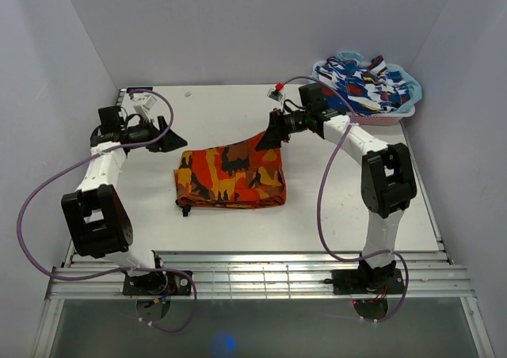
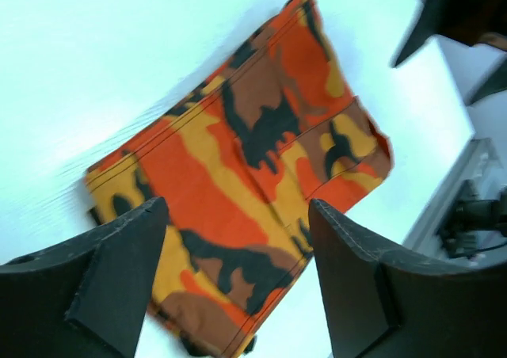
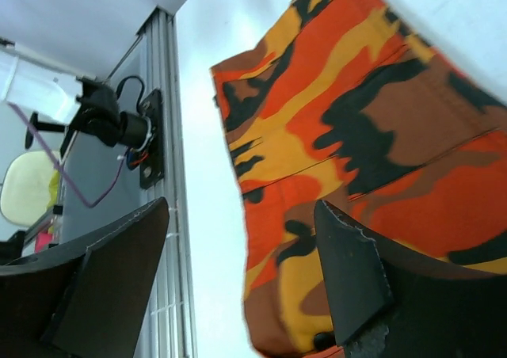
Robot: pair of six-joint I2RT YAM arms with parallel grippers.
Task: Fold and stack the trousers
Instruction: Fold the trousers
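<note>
The trousers (image 1: 231, 176), in orange, red and yellow camouflage, lie folded into a rough rectangle at the middle of the table. Their far right corner peaks up towards my right gripper (image 1: 273, 132). That gripper hangs just above the corner with its jaws wide apart and nothing between them. In the right wrist view the trousers (image 3: 356, 136) fill the area beyond the open gripper (image 3: 242, 207). My left gripper (image 1: 170, 136) is open and empty, off the trousers' far left corner. In the left wrist view the trousers (image 2: 253, 176) lie below the gripper (image 2: 238, 207).
A pink basket (image 1: 408, 85) heaped with blue, white and red clothes stands at the back right corner. The table's metal rail (image 1: 253, 275) runs along the near edge by the arm bases. White walls enclose the table.
</note>
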